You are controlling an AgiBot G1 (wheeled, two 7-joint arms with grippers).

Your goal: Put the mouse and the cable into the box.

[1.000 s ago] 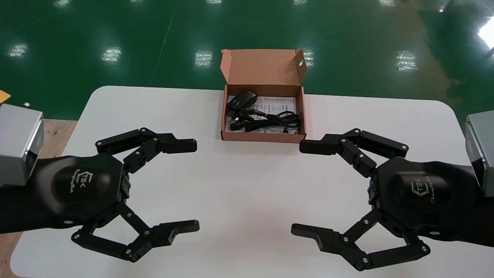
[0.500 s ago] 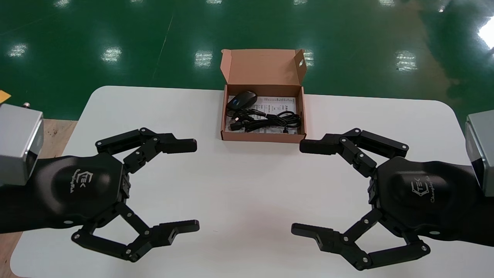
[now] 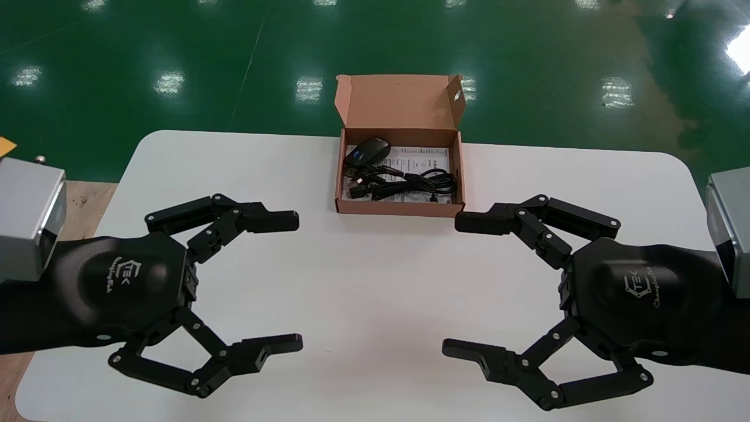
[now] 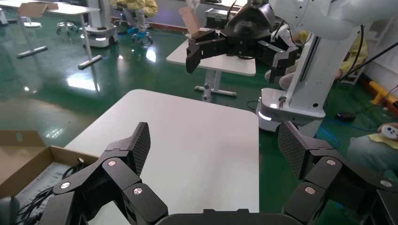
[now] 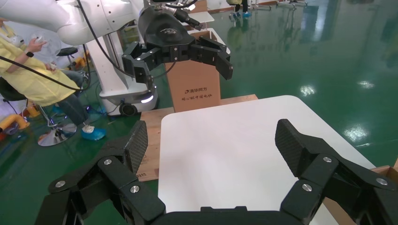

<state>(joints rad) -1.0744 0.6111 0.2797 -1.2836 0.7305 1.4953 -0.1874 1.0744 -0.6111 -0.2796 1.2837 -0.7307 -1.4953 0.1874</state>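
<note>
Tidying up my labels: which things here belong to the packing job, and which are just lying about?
Job: box, mouse and cable, both already inside it; left claw and right claw, open over the table.
Lying about: printed leaflet under the cable.

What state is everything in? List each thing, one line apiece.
Box: open, lid standing up.
Mouse: inside the box, at its far left corner.
Cable: bundled inside the box, next to the mouse.
Leaflet: flat on the box floor, under the cable.
Left claw: open, empty, above the table.
Right claw: open, empty, above the table.
</note>
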